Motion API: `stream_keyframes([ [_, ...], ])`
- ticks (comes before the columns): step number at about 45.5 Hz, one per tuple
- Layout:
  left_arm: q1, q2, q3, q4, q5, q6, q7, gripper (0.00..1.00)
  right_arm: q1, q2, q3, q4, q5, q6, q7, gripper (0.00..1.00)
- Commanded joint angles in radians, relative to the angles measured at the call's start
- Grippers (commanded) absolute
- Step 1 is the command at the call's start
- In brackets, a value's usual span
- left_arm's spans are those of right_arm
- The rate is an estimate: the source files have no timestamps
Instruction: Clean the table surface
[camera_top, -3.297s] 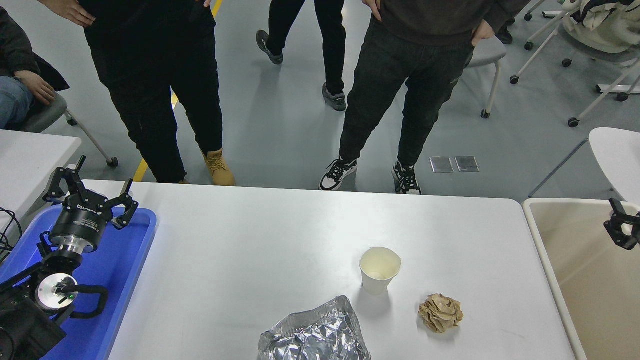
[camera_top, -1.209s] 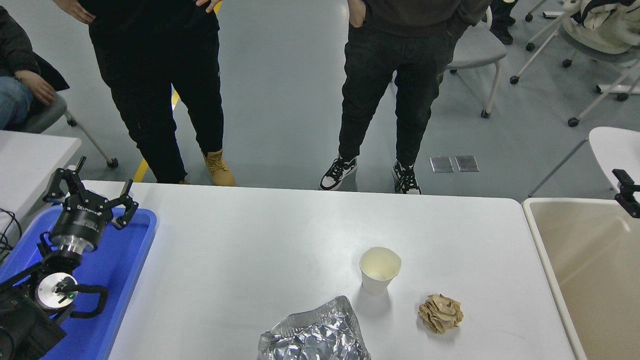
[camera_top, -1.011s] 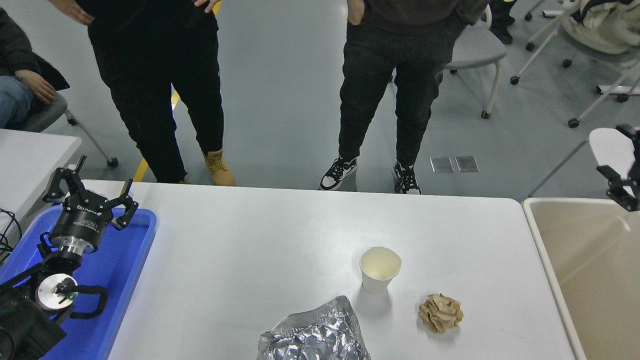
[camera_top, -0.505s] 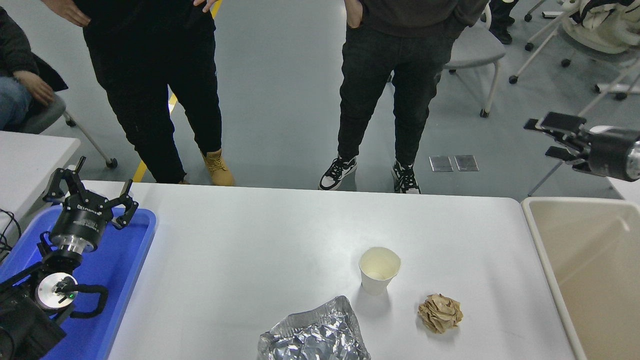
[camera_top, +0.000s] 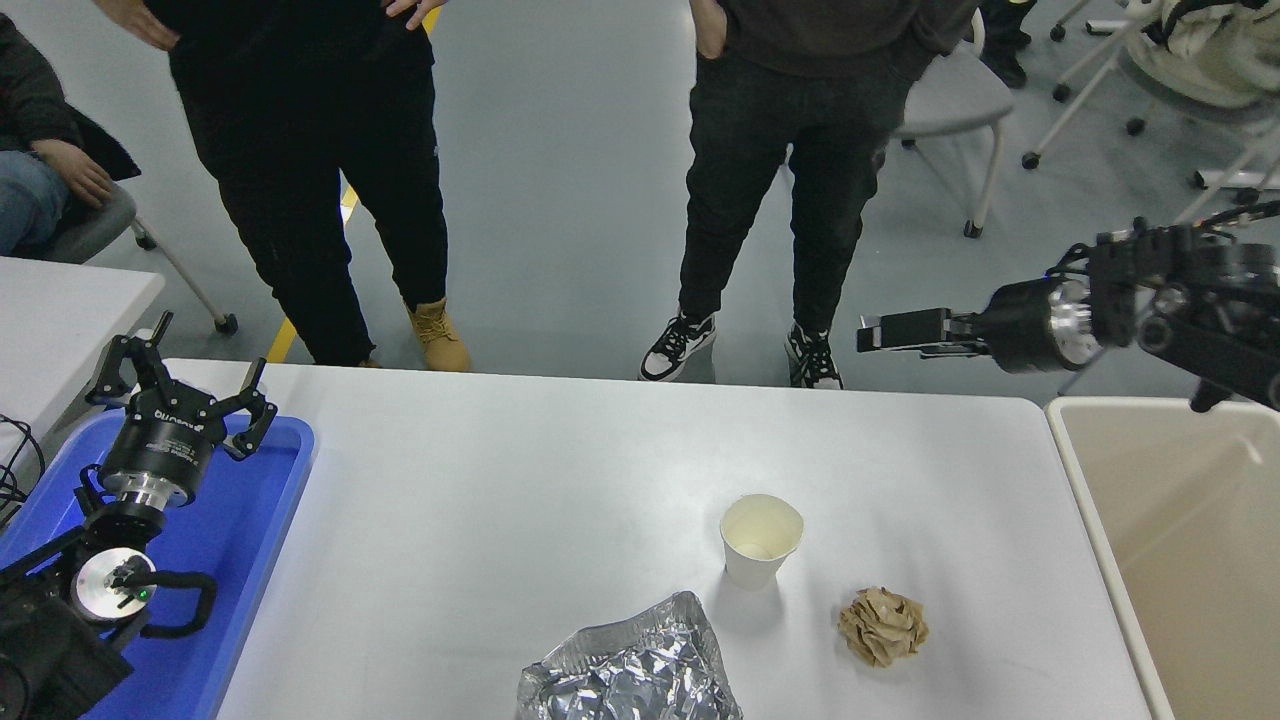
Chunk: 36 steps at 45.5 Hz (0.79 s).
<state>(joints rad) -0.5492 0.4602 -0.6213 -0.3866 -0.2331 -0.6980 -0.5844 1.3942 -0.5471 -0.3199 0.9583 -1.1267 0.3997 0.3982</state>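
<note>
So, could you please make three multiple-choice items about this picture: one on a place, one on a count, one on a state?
1. Where does the crumpled brown paper lie?
A. right of the paper cup
B. in the blue tray
C. in the beige bin

2. How many loose things lie on the table surface?
A. one
B. three
C. five

3. How does the cup stand?
A. on its side
B. upside down
C. upright, mouth up

Answers:
1 A, the paper sits on the tabletop to the cup's right.
2 B, the cup, the paper ball and the crumpled foil.
3 C, its open rim faces the camera.
</note>
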Motion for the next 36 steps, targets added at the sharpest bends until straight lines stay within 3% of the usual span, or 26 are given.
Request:
stream_keyframes([
  [1,0.0,0.0,0.0,0.0,0.0,0.0,0.0,1.0,0.042,0.128,-0.139,0.011,-0.087,0.004,0.005,0.98],
  [25,0.0,0.0,0.0,0.0,0.0,0.0,0.0,1.0,0.013,0.263,-0.182,-0.003,-0.119,-0.01,0.002,0.98],
  [36,0.0,0.0,0.0,0.0,0.0,0.0,0.0,1.0,-0.069,0.305,-0.182,-0.121,-0.12,-0.047,0.001,0.98],
])
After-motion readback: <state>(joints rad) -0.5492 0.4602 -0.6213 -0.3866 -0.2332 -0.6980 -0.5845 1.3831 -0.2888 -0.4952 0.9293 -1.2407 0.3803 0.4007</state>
